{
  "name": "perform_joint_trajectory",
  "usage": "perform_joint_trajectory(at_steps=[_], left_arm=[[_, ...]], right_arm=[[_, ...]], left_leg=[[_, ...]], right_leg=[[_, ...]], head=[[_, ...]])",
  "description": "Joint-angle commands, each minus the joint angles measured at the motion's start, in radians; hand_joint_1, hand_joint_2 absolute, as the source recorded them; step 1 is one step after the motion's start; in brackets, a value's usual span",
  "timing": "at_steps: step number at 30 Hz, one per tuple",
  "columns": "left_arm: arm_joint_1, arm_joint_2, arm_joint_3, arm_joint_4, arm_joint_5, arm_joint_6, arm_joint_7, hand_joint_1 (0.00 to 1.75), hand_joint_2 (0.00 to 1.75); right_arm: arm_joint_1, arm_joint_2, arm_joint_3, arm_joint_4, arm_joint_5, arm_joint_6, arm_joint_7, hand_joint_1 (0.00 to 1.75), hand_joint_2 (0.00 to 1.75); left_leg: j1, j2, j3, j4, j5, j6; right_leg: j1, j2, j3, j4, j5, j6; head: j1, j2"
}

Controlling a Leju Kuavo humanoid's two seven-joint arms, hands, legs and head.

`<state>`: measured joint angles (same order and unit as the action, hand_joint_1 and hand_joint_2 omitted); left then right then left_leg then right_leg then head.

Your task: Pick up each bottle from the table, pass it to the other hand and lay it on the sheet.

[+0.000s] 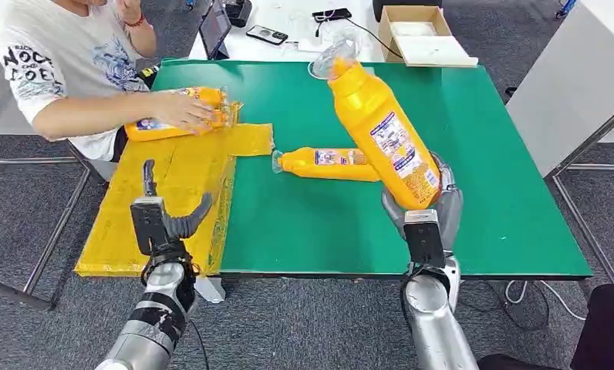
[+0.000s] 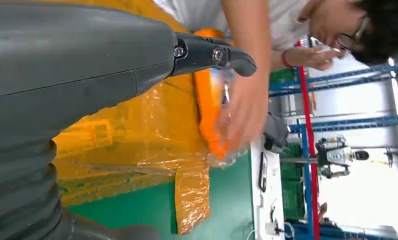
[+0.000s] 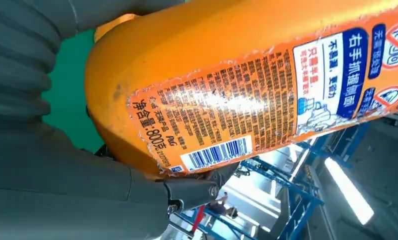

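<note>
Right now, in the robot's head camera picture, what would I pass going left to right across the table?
Yellow sheet with the robot's left hand over it → two bottles under a person's hand → bottle lying on the green table → raised bottle gripped by the right hand.

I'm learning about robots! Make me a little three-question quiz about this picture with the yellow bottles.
1. True or false: the right hand holds a yellow bottle lifted off the green table.
2. How many yellow bottles are there altogether?
3. Who touches the bottles on the yellow sheet? A) left hand B) a person's hand

Key: 1 true; 2 four; 3 B.
</note>
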<state>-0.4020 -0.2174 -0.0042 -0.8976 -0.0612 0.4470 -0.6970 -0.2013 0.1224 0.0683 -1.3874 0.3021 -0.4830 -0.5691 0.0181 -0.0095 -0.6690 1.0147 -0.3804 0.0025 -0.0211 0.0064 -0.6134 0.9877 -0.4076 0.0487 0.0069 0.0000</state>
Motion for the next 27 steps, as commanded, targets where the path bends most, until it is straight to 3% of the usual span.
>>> perform_joint_trajectory(at_steps=[1, 7, 14, 18, 27], left_arm=[[0.035, -0.042, -0.050, -0.036, 0.231, -0.541, 0.185, 0.00, 1.75], [0.083, -0.030, -0.198, -0.154, 0.332, -0.686, 0.249, 0.00, 1.75], [0.078, -0.023, -0.203, -0.142, 0.348, -0.703, 0.245, 0.00, 1.75], [0.073, -0.029, -0.216, -0.123, 0.367, -0.714, 0.256, 0.00, 1.75], [0.071, -0.024, -0.245, -0.138, 0.413, -0.747, 0.274, 0.00, 1.75]], right_arm=[[0.036, 0.011, 0.025, 0.085, 0.057, 0.066, -0.063, 1.75, 1.75], [0.032, 0.039, 0.145, 0.238, 0.120, 0.104, -0.104, 1.75, 1.75], [0.028, 0.035, 0.162, 0.261, 0.144, 0.100, -0.105, 1.75, 1.75], [0.016, 0.065, 0.194, 0.365, 0.158, 0.091, -0.113, 1.75, 1.75], [-0.018, 0.078, 0.232, 0.452, 0.114, 0.054, -0.129, 1.75, 1.75]], left_leg=[[0.000, -0.001, 0.006, -0.001, -0.002, 0.001], [0.000, 0.002, 0.005, -0.001, -0.003, 0.000], [0.001, 0.001, 0.003, -0.001, -0.002, 0.000], [0.001, 0.003, 0.011, -0.001, -0.005, 0.001], [0.001, 0.001, 0.003, -0.001, -0.001, 0.000]], right_leg=[[0.001, -0.002, 0.006, -0.001, -0.002, -0.002], [0.001, 0.001, 0.005, -0.001, -0.002, -0.002], [0.001, 0.000, 0.003, -0.001, -0.001, -0.002], [0.002, 0.001, 0.011, -0.002, -0.003, -0.004], [0.001, 0.000, 0.002, -0.001, -0.001, -0.002]], head=[[0.000, 0.000], [0.000, 0.000], [0.000, 0.000], [0.000, 0.000], [0.000, 0.000]])
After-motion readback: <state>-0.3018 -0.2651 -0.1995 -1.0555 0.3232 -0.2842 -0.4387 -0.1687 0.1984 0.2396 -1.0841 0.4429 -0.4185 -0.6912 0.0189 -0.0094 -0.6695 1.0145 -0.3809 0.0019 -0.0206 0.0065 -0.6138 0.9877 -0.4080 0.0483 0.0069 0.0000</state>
